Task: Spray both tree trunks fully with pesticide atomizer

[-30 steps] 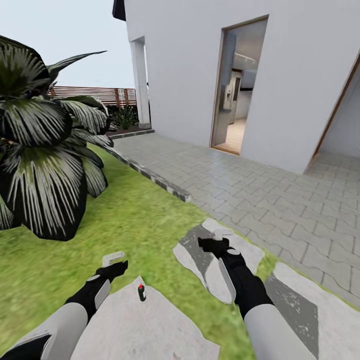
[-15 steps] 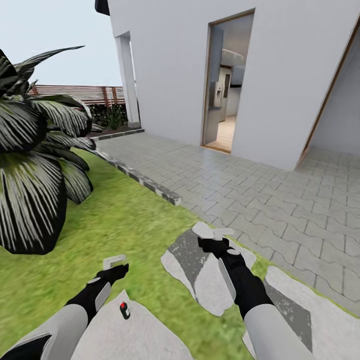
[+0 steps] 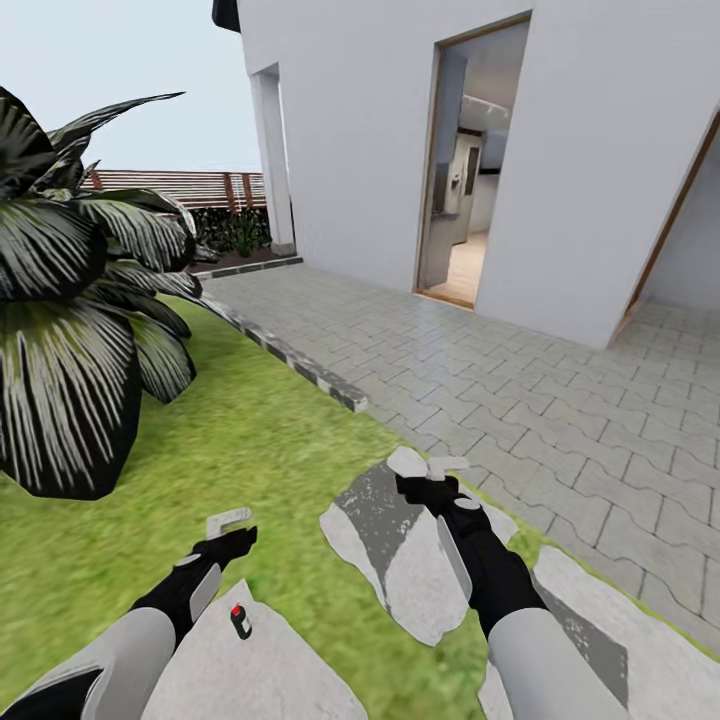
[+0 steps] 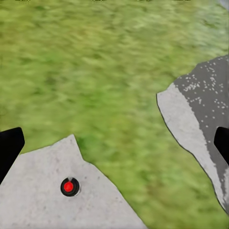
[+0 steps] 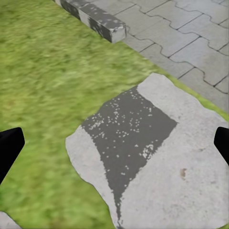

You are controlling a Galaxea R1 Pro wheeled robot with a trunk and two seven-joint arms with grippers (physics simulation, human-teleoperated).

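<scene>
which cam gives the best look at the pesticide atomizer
The head view: the pesticide atomizer stands side-on on a grey stepping stone beside the left claw, with its black body and red top visible. The left wrist view shows it from above, as a red-centred dark circle.

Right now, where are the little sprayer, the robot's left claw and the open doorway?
pesticide atomizer (image 3: 240, 621), head view, on its black body.
left gripper (image 3: 229, 521), head view, between its fingertips.
doorway (image 3: 470, 225), head view, on the opening.

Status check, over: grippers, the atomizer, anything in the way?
Left gripper and right gripper open, empty. Atomizer upright on stone slab, below left gripper. Nothing between them.
</scene>
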